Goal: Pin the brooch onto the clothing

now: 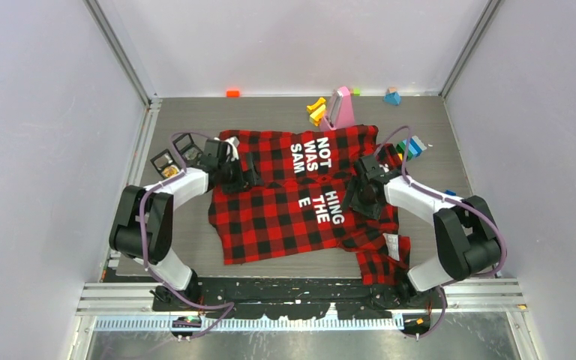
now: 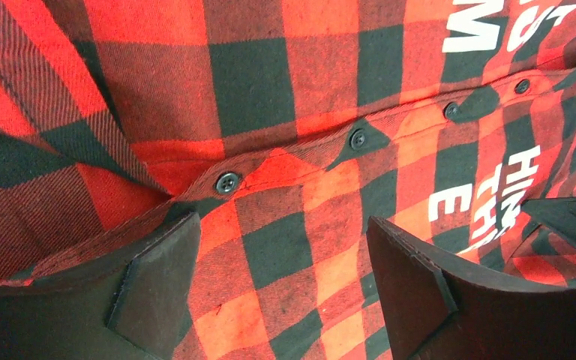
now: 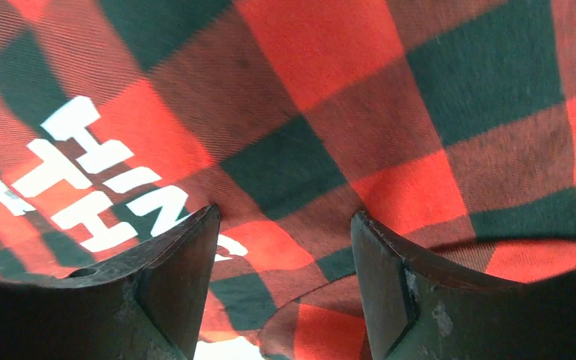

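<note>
Red-and-black flannel shirt (image 1: pixel 292 202): spread, rumpled, across the middle of the tabletop (image 1: pixel 187 247), white lettering up. Its top lies near the far edge and one tail trails toward the near right corner.
Left gripper (image 2: pixel 281 255): poised low over the shirt's left side, just short of the button placket (image 2: pixel 227 181). Its jaws stand wide apart with only flat cloth between them, nothing gripped.
Right gripper (image 3: pixel 285 247): low over the shirt's right side beside the lettering. Its jaws are also spread, with cloth showing in the gap; whether the fingertips touch it cannot be told.
Left edge: a bare strip of tabletop runs between the shirt and this edge, with two small dark cases (image 1: pixel 166 161) standing open at its far end.
Near edge: open grey surface lies below the shirt's left hem.
Far edge: toy blocks (image 1: pixel 316 111) and a pink item (image 1: pixel 340 109) crowd the shirt's top.
Right edge: more coloured blocks (image 1: pixel 412 146) sit just beside the cloth.
</note>
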Tool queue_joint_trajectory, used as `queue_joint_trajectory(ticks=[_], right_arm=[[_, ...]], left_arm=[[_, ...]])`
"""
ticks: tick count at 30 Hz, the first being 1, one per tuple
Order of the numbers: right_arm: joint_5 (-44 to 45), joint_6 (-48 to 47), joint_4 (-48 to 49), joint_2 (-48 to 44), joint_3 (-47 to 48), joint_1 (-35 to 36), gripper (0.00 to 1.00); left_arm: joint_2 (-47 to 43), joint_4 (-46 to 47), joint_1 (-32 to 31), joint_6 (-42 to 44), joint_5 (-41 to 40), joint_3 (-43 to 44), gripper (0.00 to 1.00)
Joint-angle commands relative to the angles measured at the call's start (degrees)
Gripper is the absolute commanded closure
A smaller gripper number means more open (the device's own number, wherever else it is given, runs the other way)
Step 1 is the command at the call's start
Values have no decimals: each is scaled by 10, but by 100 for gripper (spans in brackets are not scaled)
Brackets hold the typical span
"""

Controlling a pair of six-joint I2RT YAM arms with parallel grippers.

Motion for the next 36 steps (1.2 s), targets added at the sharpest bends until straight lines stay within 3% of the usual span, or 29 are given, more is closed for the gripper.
queue_joint_trajectory(ticks=[1,16,21,25,32,36], right_arm=[[42,63,0,-12,-42,20,29],[85,215,-51,-165,-158,145,26],[105,225,-70,-211,-152,152,25],[137,185,-92,-235,-100,152,18],[194,98,-78,-288,-24,152,8],[201,53,-34,-301,-8,152,5]], left_arm=[[-31,41,3,-1,3,-31,16],[-170,45,3,-7,-67,-179,14],[-213,2,3,-3,-72,-160,12],[-247,-64,12,15,-74,-96,5],[-256,-167,135,50,-88,17,0],[-220,-169,224,44,-101,50,0]])
